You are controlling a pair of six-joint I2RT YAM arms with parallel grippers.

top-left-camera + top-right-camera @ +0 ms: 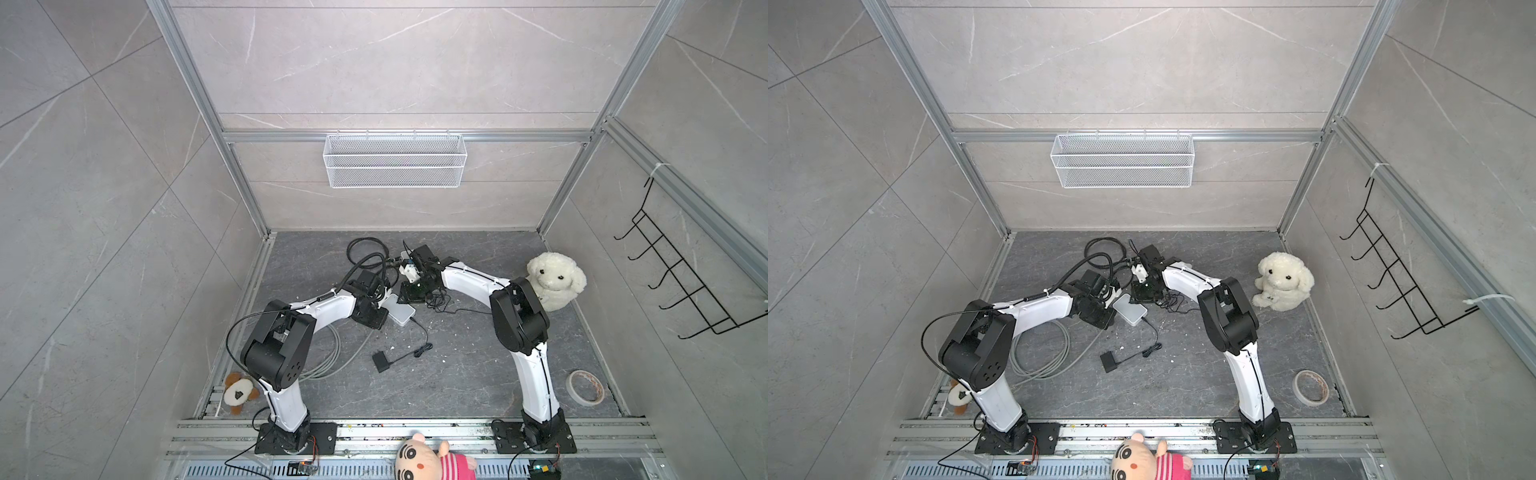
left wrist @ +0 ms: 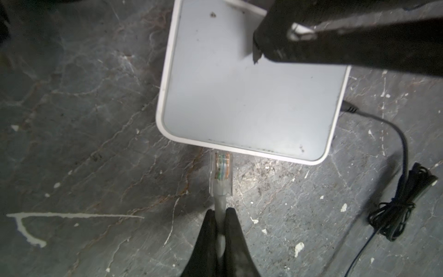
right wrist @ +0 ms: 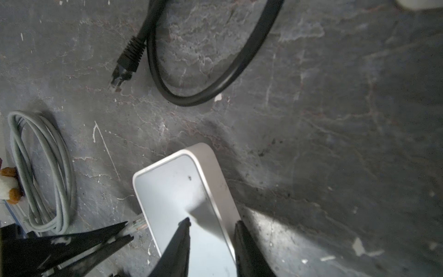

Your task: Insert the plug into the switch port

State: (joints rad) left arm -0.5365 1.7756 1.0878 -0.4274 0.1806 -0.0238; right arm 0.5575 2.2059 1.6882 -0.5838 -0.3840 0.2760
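Setting: dark marbled tabletop (image 1: pixel 457 382) boxed in by pale grey tile panels, two white arms bent over its middle.
Switch: flat white switch (image 2: pixel 239 96) (image 1: pixel 401 313) lying on the tabletop between the two arms.
Plug: clear RJ45 plug (image 2: pixel 221 175) with its tip right at the switch's side wall; whether it has entered a port cannot be told.
Left gripper: left gripper (image 2: pixel 220 213) clamped tight on the grey Ethernet cable (image 2: pixel 220 202) just behind the plug, beside the switch.
Right gripper: right gripper (image 3: pixel 212 221) with jaws parted, straddling a long edge of the switch, one finger over its top face, the other down outside its wall.
Slack: the grey cable's coil (image 3: pixel 40 172) lies near the switch on the left arm's side.
Black cable: black Ethernet cable (image 3: pixel 215 84) looped loose, apart from the switch.
Power: black lead (image 2: pixel 402 144) running from the switch to a black adapter (image 1: pixel 380 360) nearby.
Bystanders: white plush dog (image 1: pixel 555 280) and tape roll (image 1: pixel 585 387), both well apart from the switch on the right arm's side.
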